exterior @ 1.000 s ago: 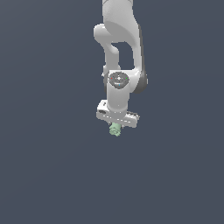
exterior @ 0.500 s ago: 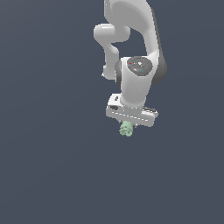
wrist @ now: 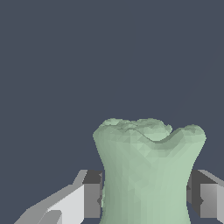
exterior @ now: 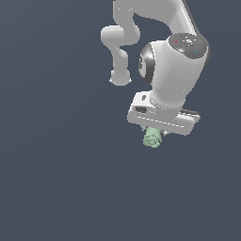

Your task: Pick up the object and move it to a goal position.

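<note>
one small pale mint-green lumpy ridged piece point(exterior: 152, 138) pinched at waist between dark pads point(wrist: 92, 194) of white parallel gripper point(exterior: 155, 136), hanging clear of surface. looks light, rigid; bumpy skin likely aids grip. goal marker not visible.

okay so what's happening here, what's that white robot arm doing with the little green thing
The white robot arm's gripper is shut on a small pale mint-green lumpy piece, which hangs just below the hand in the exterior view. In the wrist view the green piece sits squeezed between the two dark finger pads, one on each side. Around it there is only plain dark grey background, with no goal marker visible, so how far it has to go can't be told.
</note>
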{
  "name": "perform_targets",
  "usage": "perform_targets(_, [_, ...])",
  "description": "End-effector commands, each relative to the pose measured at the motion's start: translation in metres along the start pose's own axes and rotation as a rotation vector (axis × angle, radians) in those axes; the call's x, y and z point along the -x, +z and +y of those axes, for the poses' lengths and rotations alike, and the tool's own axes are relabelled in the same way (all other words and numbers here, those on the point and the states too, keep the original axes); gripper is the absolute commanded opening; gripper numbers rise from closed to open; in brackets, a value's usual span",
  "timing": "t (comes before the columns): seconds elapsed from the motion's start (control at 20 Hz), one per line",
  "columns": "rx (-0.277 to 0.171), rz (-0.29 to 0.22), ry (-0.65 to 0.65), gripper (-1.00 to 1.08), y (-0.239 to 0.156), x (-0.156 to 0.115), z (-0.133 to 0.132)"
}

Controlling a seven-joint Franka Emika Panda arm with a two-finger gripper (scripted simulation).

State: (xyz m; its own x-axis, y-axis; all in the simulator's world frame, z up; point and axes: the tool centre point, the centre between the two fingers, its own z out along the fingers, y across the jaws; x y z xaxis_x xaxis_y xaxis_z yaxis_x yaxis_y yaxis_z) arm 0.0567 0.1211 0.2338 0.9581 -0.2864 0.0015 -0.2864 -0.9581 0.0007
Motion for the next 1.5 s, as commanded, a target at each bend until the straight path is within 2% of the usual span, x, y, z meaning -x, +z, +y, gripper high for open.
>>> perform_targets(0.0, [0.000, -0.001, 0.001, -1.00, -0.014, -0.005, -0.012])
perform_targets(0.75, [-0.001, -0.001, 0.001, -1.00, -0.076, -0.028, -0.064])
perform_targets(1.45, [-0.001, -0.001, 0.001, -1.00, -0.103, -0.040, -0.087])
